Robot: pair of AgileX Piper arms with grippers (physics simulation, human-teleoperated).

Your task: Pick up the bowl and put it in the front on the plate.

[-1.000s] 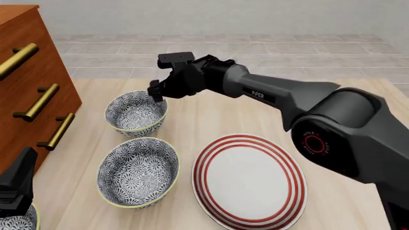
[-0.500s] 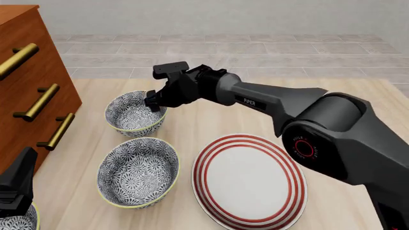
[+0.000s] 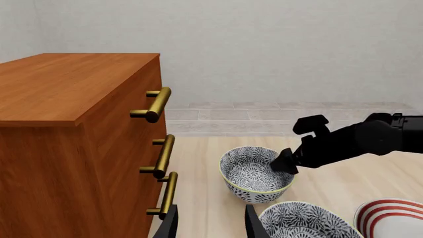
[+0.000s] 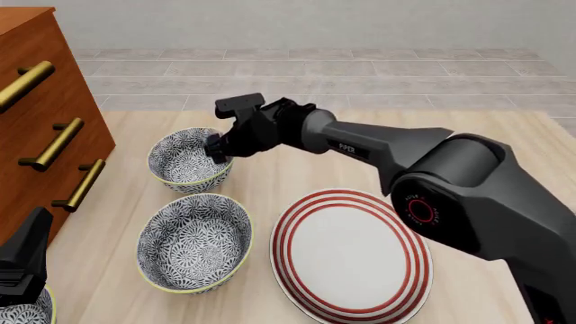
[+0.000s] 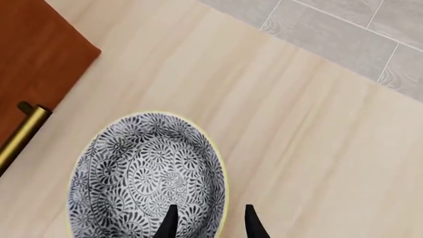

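Three floral bowls show. The far bowl (image 4: 187, 162) (image 3: 254, 173) (image 5: 145, 173) stands on the table beside the dresser. My right gripper (image 4: 218, 150) (image 5: 209, 225) (image 3: 284, 163) is open and low at that bowl's right rim, one finger inside and one outside, the rim between them. The nearer bowl (image 4: 193, 241) (image 3: 307, 223) sits in front of it, and the white red-ringed plate (image 4: 351, 253) (image 3: 393, 218) lies to its right. My left gripper (image 4: 32, 233) (image 3: 210, 225) is open and holds nothing at the front left, above a third bowl (image 4: 23, 314).
A wooden dresser (image 4: 36, 121) (image 3: 73, 139) with brass handles (image 4: 54, 145) stands along the table's left side, close to the far bowl. The right arm (image 4: 450, 182) stretches across the table above the plate's far side. Tiled floor lies beyond the table's far edge.
My right gripper has come down and slightly nearer, from above the far bowl's right side to straddling its rim. The left gripper and the bowls have not moved.
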